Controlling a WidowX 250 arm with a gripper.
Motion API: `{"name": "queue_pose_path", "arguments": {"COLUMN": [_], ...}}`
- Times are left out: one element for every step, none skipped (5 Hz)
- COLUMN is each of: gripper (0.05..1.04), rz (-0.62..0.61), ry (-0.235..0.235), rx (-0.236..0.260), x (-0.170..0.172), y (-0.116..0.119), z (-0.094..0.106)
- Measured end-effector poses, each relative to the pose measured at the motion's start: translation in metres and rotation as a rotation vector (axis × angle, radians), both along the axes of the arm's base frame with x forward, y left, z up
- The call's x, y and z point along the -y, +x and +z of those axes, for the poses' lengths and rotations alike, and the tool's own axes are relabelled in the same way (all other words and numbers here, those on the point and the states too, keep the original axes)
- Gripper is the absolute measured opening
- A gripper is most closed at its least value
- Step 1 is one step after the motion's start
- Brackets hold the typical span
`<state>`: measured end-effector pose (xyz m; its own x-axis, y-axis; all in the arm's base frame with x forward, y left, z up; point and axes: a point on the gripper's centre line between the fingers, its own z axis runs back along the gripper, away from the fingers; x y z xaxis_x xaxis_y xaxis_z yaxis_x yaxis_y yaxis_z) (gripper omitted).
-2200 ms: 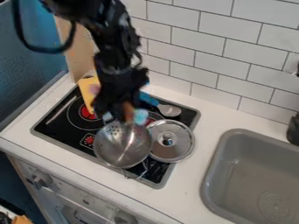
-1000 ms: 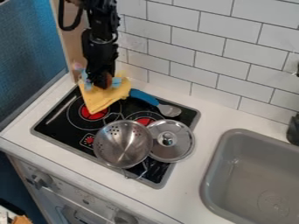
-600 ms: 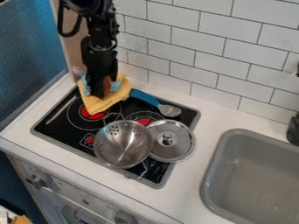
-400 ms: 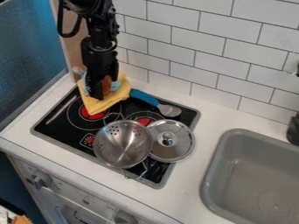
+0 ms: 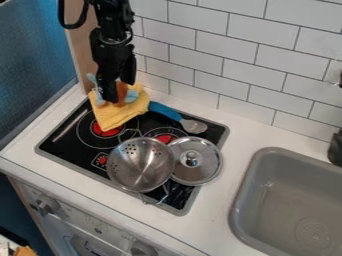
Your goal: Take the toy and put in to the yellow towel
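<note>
At the upper left, the black gripper hangs over the back left corner of the stove, open around the toy's middle. The toy, orange-brown with light-blue parts sticking out on both sides, rests on the yellow towel. One black finger covers part of the toy, and its underside is hidden. The towel lies spread over the back left of the stove, its front corner reaching onto the left red burner.
A metal colander and a round lid sit on the stove. Right of the towel lies a blue-handled spoon. The grey sink is at the right, with a tiled wall behind.
From over the colander, the gripper moved back and left with the toy to the towel. It lowered there, opened, and has since risen slightly, leaving the toy on the cloth.
</note>
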<state>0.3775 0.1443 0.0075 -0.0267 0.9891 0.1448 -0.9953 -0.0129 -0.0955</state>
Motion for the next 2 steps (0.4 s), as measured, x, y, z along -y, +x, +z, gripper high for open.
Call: {"name": "queue_pose_path", "arguments": {"gripper": [1.0, 1.0], "rz": [-0.003, -0.076], "ry": [0.019, 0.03], "rx": [0.08, 0.081], "x": [0.001, 0.003], "y": [-0.002, -0.005], "z": [0.037, 0.056]}}
